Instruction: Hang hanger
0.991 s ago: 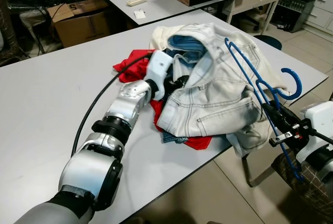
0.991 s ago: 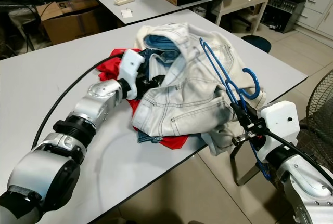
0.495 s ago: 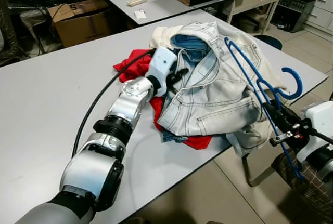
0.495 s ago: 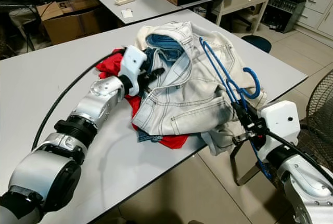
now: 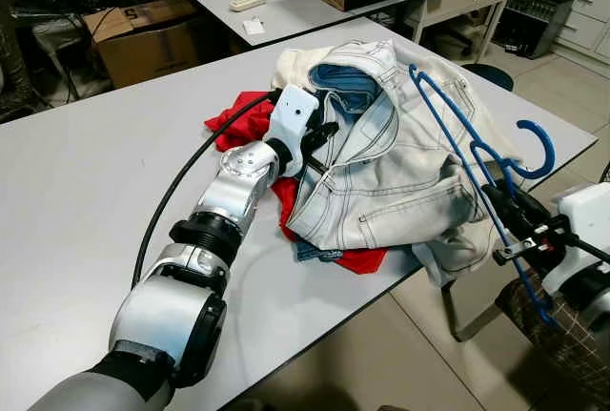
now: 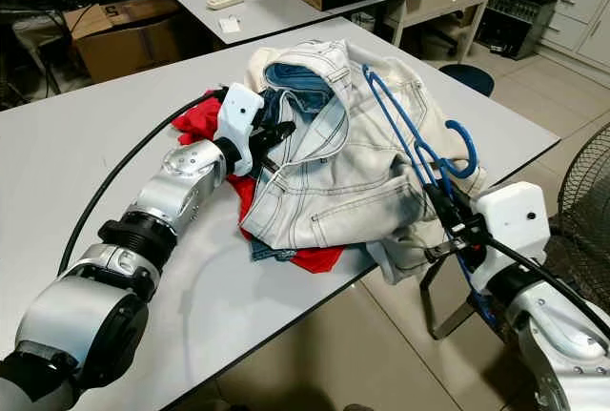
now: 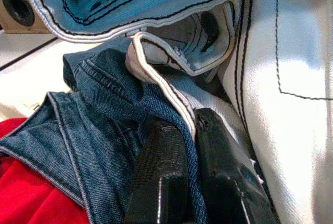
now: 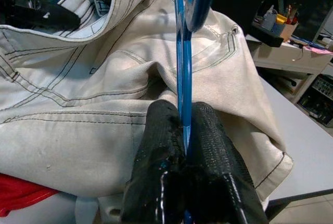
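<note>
Head view: white denim jacket [image 5: 400, 173] heaped on grey table [image 5: 86, 192] over red cloth [image 5: 243, 120]. Left gripper [image 7: 190, 146] pinching dark denim hem [image 7: 156, 104]. Right gripper [image 8: 184, 146] clamped on blue hanger [image 5: 467, 154], above jacket. No readable writing.

Left arm stretched forward across the table, wrist far out, left gripper [image 7: 190, 146] pinched tight on a denim edge with both black fingers [image 7: 158, 177] nearly together. Right arm low at the near right, past the table's edge, forearm angled up; right gripper [image 8: 182, 130] clamped on the blue hanger [image 5: 467, 144], fingers pressed to either side of its wire.
</note>
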### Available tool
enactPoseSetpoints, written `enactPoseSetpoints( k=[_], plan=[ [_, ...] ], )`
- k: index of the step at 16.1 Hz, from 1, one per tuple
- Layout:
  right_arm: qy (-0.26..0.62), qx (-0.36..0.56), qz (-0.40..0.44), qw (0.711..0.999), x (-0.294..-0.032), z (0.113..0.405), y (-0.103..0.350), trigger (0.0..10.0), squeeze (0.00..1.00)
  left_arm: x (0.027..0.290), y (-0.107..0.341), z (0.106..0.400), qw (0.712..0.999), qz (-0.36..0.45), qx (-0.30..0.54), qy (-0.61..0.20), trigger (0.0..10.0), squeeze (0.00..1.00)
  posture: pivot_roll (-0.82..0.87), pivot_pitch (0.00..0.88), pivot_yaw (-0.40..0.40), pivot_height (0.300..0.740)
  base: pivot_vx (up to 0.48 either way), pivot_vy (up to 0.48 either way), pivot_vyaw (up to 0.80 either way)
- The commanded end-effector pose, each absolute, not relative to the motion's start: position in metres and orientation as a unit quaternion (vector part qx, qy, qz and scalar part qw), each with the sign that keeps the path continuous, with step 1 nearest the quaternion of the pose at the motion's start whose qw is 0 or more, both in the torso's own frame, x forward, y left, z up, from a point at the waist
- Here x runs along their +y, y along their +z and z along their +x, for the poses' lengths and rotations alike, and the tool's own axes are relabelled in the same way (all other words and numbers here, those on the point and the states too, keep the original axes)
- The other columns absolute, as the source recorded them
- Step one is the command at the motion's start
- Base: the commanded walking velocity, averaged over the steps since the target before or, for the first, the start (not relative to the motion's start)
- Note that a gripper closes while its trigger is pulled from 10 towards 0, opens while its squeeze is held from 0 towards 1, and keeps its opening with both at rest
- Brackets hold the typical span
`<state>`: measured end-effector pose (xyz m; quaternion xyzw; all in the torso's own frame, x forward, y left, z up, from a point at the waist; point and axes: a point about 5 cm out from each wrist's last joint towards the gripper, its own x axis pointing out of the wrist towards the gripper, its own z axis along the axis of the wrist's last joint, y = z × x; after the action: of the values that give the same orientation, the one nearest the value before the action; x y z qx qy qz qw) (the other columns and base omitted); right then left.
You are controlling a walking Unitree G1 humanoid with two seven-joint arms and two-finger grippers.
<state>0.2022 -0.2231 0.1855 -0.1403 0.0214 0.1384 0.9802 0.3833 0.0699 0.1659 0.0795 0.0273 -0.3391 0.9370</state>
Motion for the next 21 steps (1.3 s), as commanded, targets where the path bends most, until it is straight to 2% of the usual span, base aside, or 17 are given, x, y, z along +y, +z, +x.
enactPoseSetpoints(
  k=[1,3,4,5,9,10,13,14,15,16,21],
  plan=[
    [0.141,0.014,-0.145,0.979,-0.222,0.204,0.188,10.0,0.0,0.07,0.165,0.383,0.939,0.082,0.032,-0.333,0.0,0.0,-0.21,0.0,0.044,0.74,0.0,0.0,0.0],
    [0.14,0.008,-0.142,0.98,-0.219,0.205,0.188,10.0,0.0,0.093,0.181,0.395,0.963,0.071,0.0,-0.259,0.0,0.0,-0.2,0.0,0.052,0.74,0.0,0.0,0.0],
    [0.139,0.007,-0.142,0.98,-0.219,0.206,0.187,10.0,0.0,0.097,0.187,0.397,0.966,0.067,-0.014,-0.25,0.0,0.0,-0.2,0.0,0.054,0.74,0.0,0.0,0.0],
    [0.133,0.002,-0.14,0.981,-0.219,0.207,0.188,10.0,0.0,0.114,0.211,0.403,0.973,0.048,-0.059,-0.219,0.0,0.0,-0.2,0.0,0.058,0.74,0.0,0.0,0.0],
    [0.117,-0.008,-0.137,0.984,-0.221,0.208,0.189,10.0,0.0,0.149,0.268,0.408,0.97,0.02,-0.163,-0.178,0.0,0.0,-0.18,0.0,0.068,0.74,0.0,0.0,0.0],
    [0.117,-0.008,-0.136,0.984,-0.221,0.208,0.189,10.0,0.0,0.15,0.271,0.408,0.969,0.016,-0.169,-0.18,0.0,0.0,-0.18,0.0,0.069,0.74,0.0,0.0,0.0],
    [0.116,-0.006,-0.131,0.984,-0.218,0.208,0.185,10.0,0.0,0.129,0.255,0.399,0.946,0.048,-0.141,-0.289,0.0,0.0,-0.18,0.0,0.07,0.74,0.0,0.0,0.0],
    [0.116,-0.004,-0.129,0.985,-0.217,0.208,0.183,10.0,0.0,0.117,0.226,0.395,0.94,0.08,-0.079,-0.323,0.0,0.0,-0.18,0.0,0.07,0.74,0.0,0.0,0.0],
    [0.116,-0.002,-0.129,0.985,-0.217,0.207,0.182,10.0,0.0,0.113,0.209,0.392,0.937,0.097,-0.049,-0.332,10.0,0.0,-0.18,0.0,0.071,0.74,0.0,0.0,0.0],
    [0.116,-0.001,-0.128,0.985,-0.217,0.207,0.182,10.0,0.0,0.111,0.196,0.389,0.934,0.116,-0.035,-0.336,10.0,1.0,-0.18,0.0,0.072,0.74,0.0,0.0,0.0],
    [0.112,0.007,-0.127,0.986,-0.219,0.205,0.178,10.0,0.0,0.126,0.227,0.39,0.943,0.081,-0.121,-0.3,10.0,1.0,-0.18,0.0,0.066,0.74,0.0,0.0,0.0]
  ],
)
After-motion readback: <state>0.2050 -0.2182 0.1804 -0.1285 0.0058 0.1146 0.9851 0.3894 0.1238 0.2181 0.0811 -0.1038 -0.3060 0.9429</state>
